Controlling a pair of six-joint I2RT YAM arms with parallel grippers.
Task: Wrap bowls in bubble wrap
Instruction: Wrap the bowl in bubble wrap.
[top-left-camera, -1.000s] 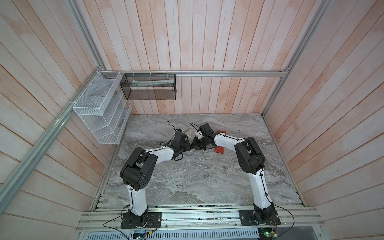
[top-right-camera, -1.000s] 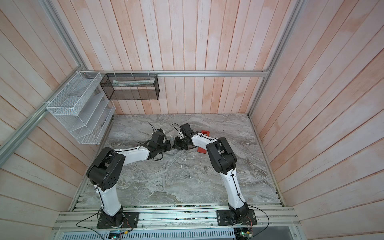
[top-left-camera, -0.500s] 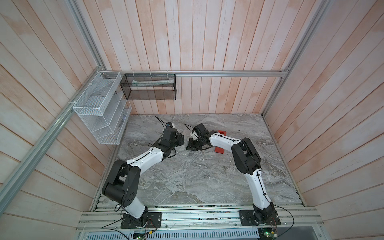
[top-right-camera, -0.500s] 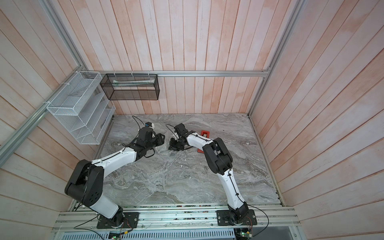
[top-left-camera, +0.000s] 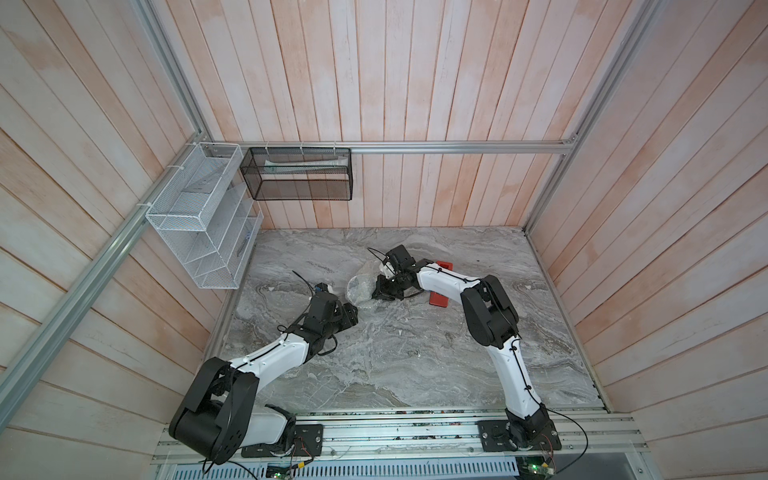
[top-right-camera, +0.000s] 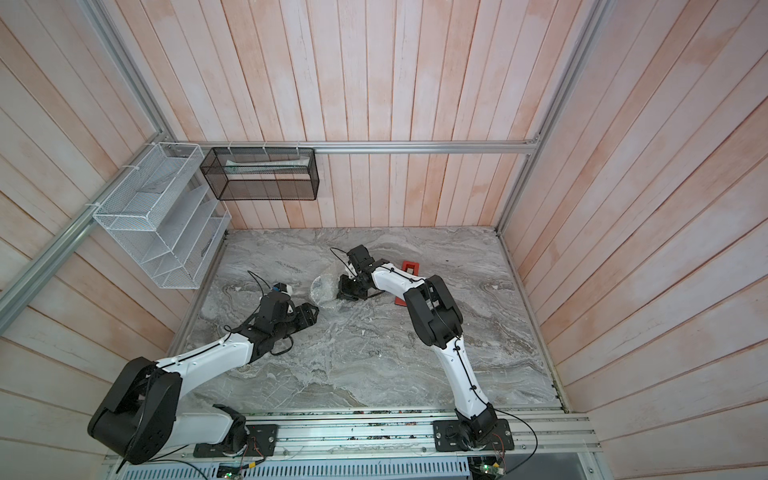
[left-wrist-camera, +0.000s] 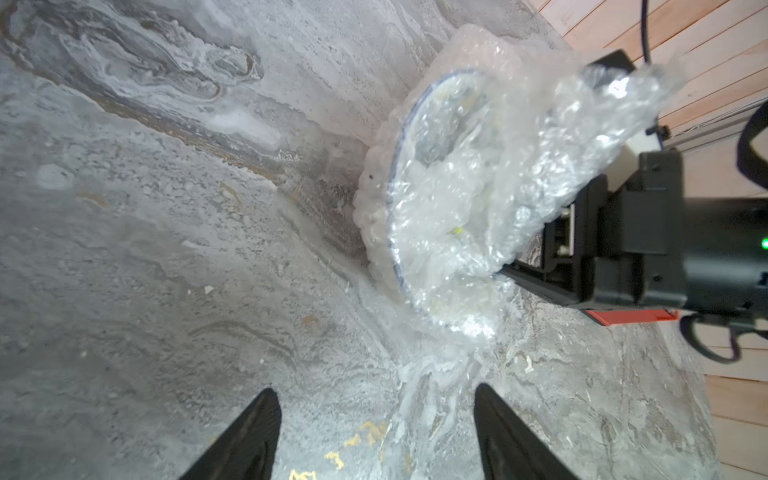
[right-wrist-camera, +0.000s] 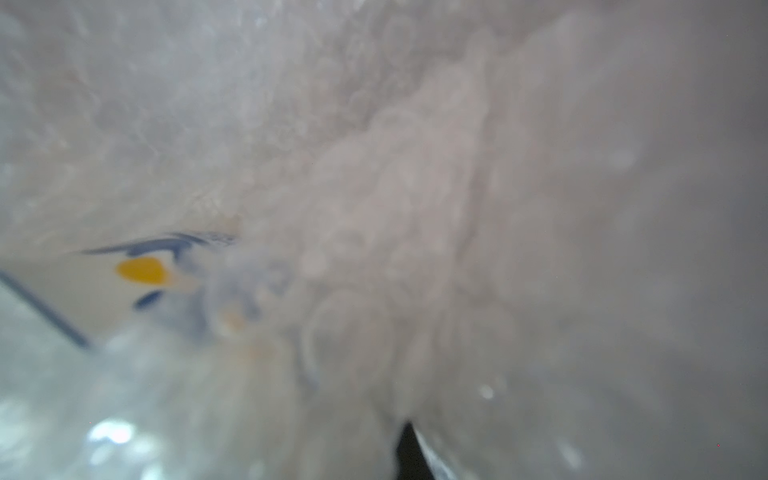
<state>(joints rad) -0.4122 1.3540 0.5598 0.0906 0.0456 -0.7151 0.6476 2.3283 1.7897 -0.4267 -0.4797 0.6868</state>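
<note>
writing: only broken yellow marks (left-wrist-camera: 361, 434) on the table (top-left-camera: 415, 353) by the left fingers; can't read them. No readable label on anything else.
bowl: (left-wrist-camera: 436, 133) at about 10 o'clock from table centre (12 = back wall). It's tilted up off flat, with the blue rim line showing through the plastic. In the right wrist view a yellow dot and blue pattern show (right-wrist-camera: 141, 270).
bubble wrap: (left-wrist-camera: 511, 166) bunched over and around the bowl. Reads as one pale lump in both top views (top-left-camera: 360, 286) (top-right-camera: 322, 289). A thin edge trails on the table toward the left fingers.
right gripper: (top-left-camera: 377, 291) at 3 o'clock of the lump, jaws closed and pinching the wrap's bunched edge.
left gripper: (left-wrist-camera: 374, 390) at 7 o'clock of the lump (top-left-camera: 351, 313), near it but not touching. Fingers spread apart with nothing between them.
red tape dispenser: (top-left-camera: 439, 298) at 3 o'clock past the right gripper, flat on the table, its middle hidden under the right arm (top-left-camera: 440, 282).
in the way: wrap is pressed against the right wrist camera, so that view is mostly blur.
white wire rack: (top-left-camera: 199, 224) on the side wall at 9 o'clock, well apart from the table.
black mesh basket: (top-left-camera: 299, 174) on the back wall at 11 o'clock. There's something pale and long inside; can't tell what.
</note>
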